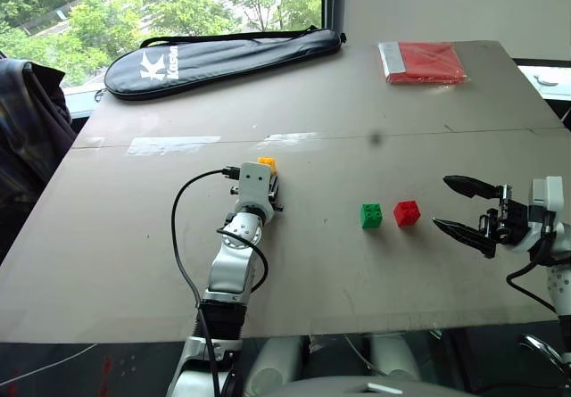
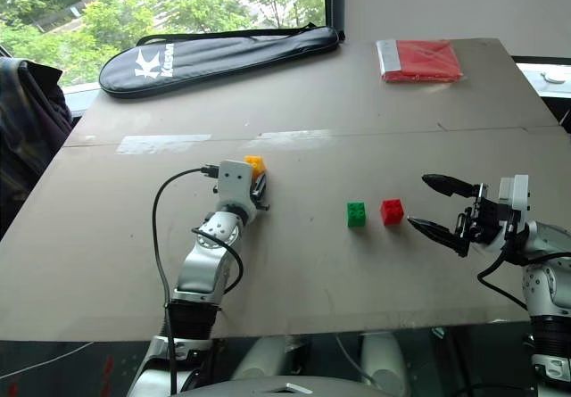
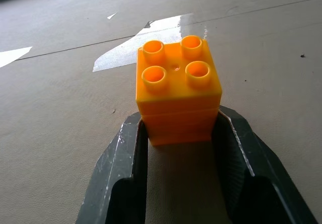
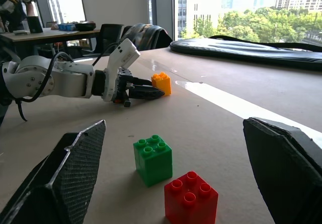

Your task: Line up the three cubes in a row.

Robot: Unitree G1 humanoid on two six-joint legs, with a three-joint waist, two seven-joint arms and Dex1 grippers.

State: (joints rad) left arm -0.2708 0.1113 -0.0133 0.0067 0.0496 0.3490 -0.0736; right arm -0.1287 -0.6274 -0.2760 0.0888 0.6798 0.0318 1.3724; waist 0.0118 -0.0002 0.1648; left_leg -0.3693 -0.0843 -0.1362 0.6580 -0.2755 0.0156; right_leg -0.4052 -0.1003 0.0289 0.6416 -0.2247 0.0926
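Between the fingers of my left tool point(image 3: 178, 133) sits the yellow cube point(image 3: 177, 90), clamped on both flanks low down, studs up, resting on the surface point(image 1: 134, 236). My right tool point(image 2: 437, 205) hangs with its jaws spread wide and nothing in them; just ahead of it stand the red cube point(image 2: 391, 211) and, right beside that, the green cube point(image 2: 356, 214), already neighbours, while the yellow one lies well apart from them across the surface. My worry is the carry: only the near part of the cube is between the fingers, so I judge it could pivot or slip out if I lift or swing fast, or nudge the green cube out of line when I set it down. From the head views the left tool's wrist covers most of the yellow cube, and I cannot tell how deep the fingers reach along its sides
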